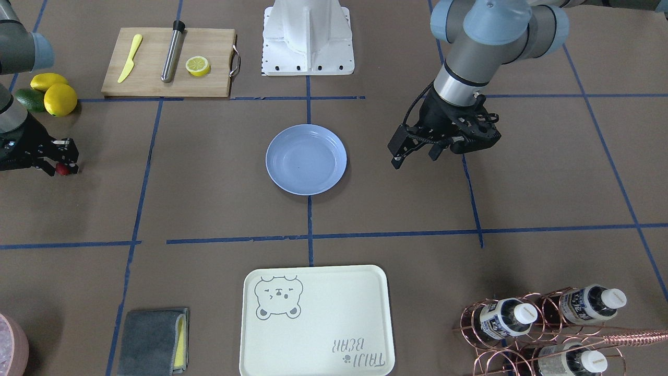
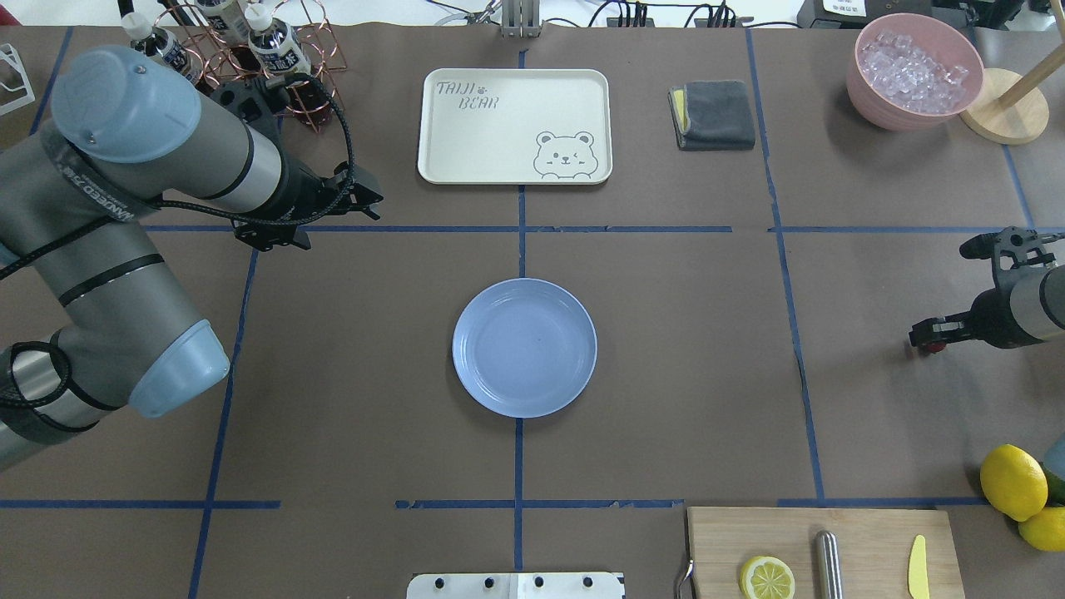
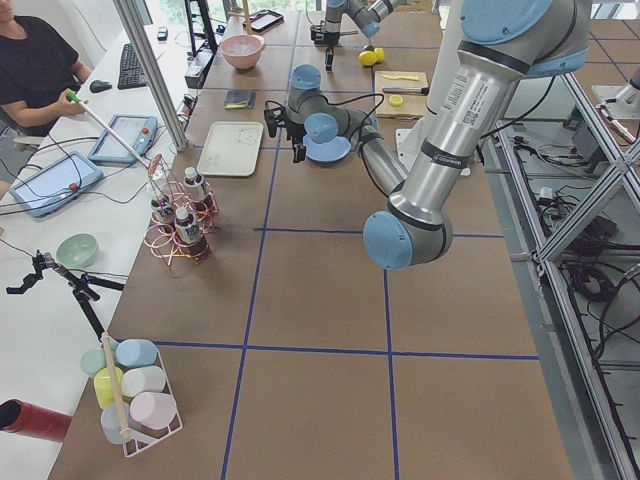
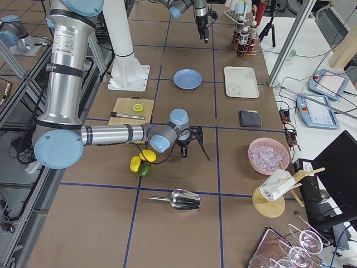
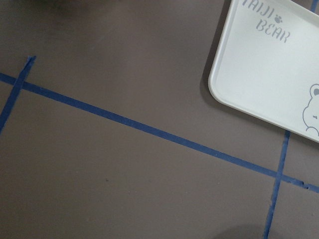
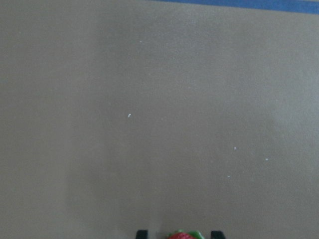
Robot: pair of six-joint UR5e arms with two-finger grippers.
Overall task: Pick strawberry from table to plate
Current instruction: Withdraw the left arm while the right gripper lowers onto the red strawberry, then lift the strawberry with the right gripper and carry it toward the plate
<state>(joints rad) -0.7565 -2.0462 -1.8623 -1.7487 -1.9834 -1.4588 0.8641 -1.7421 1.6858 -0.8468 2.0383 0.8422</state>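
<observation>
The strawberry [image 1: 63,168] is a tiny red berry on the brown-paper table [image 1: 209,172], far to the robot's right of the plate. My right gripper [image 1: 62,167] is closing on it. In the right wrist view only the top of the strawberry [image 6: 182,235] shows, between two black fingertips [image 6: 142,232] at the bottom edge. In the overhead view the strawberry [image 2: 936,347] shows as a red spot under the right gripper [image 2: 926,339]. The light-blue plate [image 1: 306,159] lies bare at the table's middle. My left gripper [image 1: 416,155] hangs open above the table, holding nothing.
Two lemons [image 1: 60,99] and an avocado [image 1: 28,99] lie behind the right gripper. A cutting board [image 1: 167,62] carries a lemon half, a knife and a metal rod. The bear tray [image 1: 315,318], grey cloth [image 1: 154,339] and bottle rack [image 1: 543,324] line the far side.
</observation>
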